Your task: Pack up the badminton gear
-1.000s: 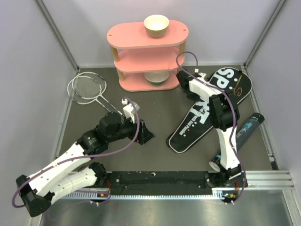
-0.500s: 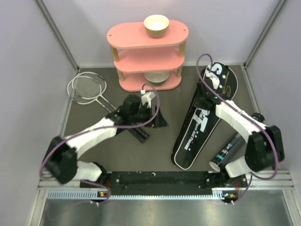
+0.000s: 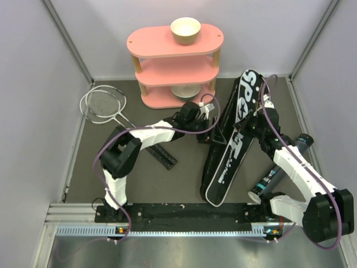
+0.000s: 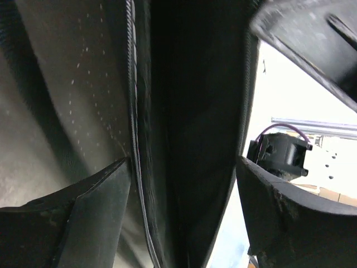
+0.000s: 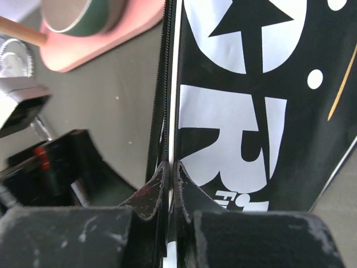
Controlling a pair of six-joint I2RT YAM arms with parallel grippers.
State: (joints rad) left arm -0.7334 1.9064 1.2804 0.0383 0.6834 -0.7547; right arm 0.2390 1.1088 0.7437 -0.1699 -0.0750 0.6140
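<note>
The long black bag lettered SPORT lies lengthwise right of centre, partly lifted. My right gripper is shut on its upper flap edge; the right wrist view shows the pads pinched on the zipper edge of the bag. My left gripper is at the bag's left edge. Its jaws are open, with the dark bag edge between them. Two silver-framed rackets lie at the left. The black tube lies to the right of the bag. No shuttlecocks show.
The pink three-tier shelf stands at the back, with a cream bowl on top and another on its lowest tier. The rackets' black handle lies under my left arm. Grey walls close in both sides.
My left arm has stretched right to the bag's left edge. My right arm has swung with the bag, which has turned more lengthwise and risen at its edge.
</note>
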